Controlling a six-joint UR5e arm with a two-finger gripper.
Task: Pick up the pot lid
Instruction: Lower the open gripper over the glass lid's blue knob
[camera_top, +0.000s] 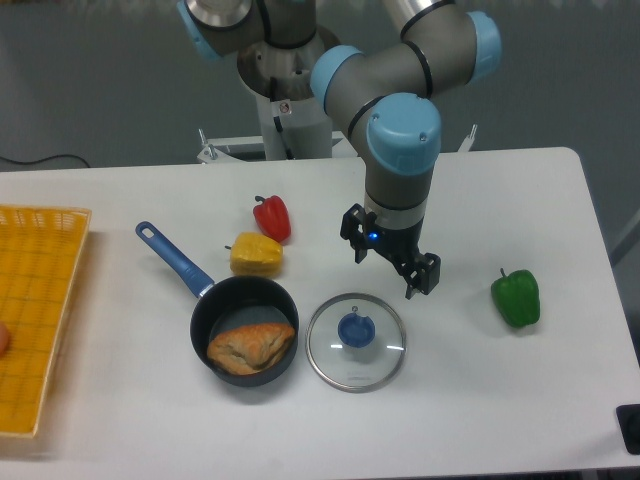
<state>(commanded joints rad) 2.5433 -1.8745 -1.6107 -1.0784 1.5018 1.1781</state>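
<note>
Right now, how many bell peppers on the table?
3: red pepper and yellow pepper together behind the pot; green pepper alone, right of the lid. An item at the basket edge is cut off.

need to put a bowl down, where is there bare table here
Bare white table: back right, between the gripper and the right edge, behind the green bell pepper; front right, between the glass pot lid and that pepper; the strip between the yellow woven basket and the black saucepan. Crowded: the middle, around the red bell pepper and yellow bell pepper.
</note>
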